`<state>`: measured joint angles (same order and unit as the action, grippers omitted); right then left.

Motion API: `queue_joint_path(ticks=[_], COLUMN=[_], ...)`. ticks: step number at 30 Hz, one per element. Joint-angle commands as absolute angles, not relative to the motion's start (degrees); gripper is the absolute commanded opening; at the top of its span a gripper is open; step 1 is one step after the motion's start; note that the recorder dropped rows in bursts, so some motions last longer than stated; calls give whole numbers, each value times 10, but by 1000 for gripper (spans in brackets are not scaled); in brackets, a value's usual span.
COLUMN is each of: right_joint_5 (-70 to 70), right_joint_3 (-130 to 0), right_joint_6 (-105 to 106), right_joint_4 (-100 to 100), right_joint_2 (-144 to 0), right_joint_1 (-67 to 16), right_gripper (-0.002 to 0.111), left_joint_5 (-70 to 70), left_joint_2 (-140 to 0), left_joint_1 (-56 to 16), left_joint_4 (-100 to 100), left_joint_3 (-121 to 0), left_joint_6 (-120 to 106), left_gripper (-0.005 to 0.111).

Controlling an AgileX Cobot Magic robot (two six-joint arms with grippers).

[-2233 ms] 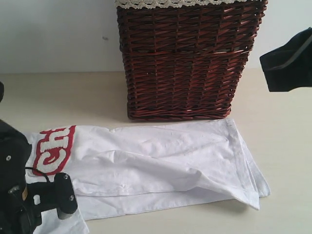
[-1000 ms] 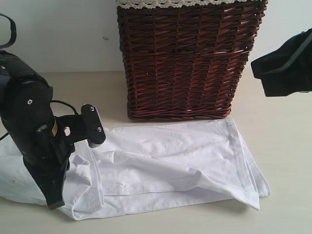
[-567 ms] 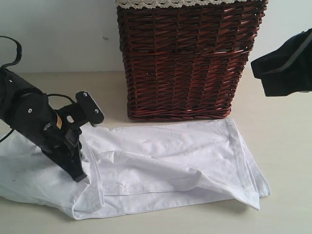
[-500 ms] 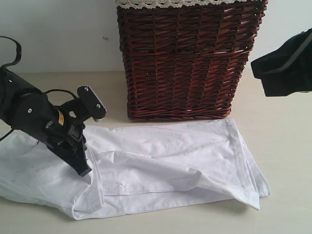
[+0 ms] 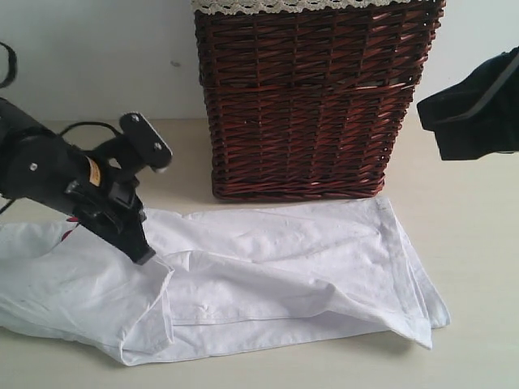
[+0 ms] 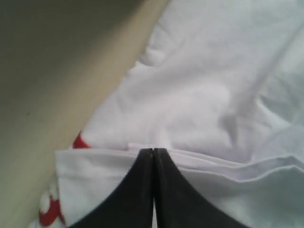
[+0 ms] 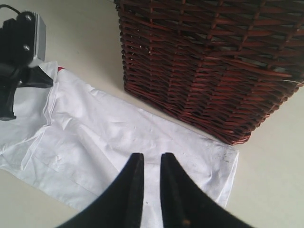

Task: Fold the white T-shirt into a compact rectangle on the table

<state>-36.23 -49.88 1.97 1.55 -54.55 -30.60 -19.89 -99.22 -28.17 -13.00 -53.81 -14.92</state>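
1. Your left gripper [image 5: 143,254] sat at the left of the exterior view, its black fingers pressed tightly together on a doubled edge of the white T-shirt [image 5: 284,271].
2. In the left wrist view, the same gripper [image 6: 153,153] met that hem right at its tips, and the cloth bunched there in layers.
3. The shirt lay across the lower middle of the exterior view on the table [image 5: 478,243], just in front of the dark wicker basket [image 5: 316,105].
4. Its left part was turned over toward the centre, and bits of red lettering [image 6: 80,141] showed beneath the folded layer.
5. Your right gripper [image 7: 151,161] stood narrowly parted with nothing between its fingers, above the shirt's right half and clear of it.
6. In the exterior view, only the dark bulk of your right arm [image 5: 478,101] showed, at the upper right edge.
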Motion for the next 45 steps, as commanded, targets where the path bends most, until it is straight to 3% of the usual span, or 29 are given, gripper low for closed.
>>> queue_joint_path(ticks=[1,4,10,12,21,25,28,40,45], right_joint_5=[-359,-359,-362,-362,-362,-363,-363,-364,-366], right_joint_3=[-502,-502,-502,-502,-502,-502,-502,-502,-502], right_joint_6=[24,24,24,24,25,32,34,44,45], right_joint_4=[16,16,16,16,20,30,32,44,44], right_joint_2=[-541,-541,-541,-541,-540,-540,-540,-540,-540], right_joint_1=[-307,-307,-307,-307,-307,-307,-307,-307,-307], right_gripper=[15,15,15,15,15,15,15,15,15], left_joint_5=[-260,-336,-419,-419,-382,-368,-348,-315,-401], left_joint_2=[-941,-926,-925,-930,-964,-992,-1014,-1104,-1127], left_joint_1=[-219,-150,0,37,142,165,167,165,135], left_joint_4=[-130,-125,-51,-30,49,226,308,318,488], left_joint_3=[-543,-543,-523,-513,-484,-484,-484,-489,-514], left_joint_6=[-11,54,61,61,50,-98,-186,-182,-347], left_gripper=[2,16,73,79,78,78,78,78,65])
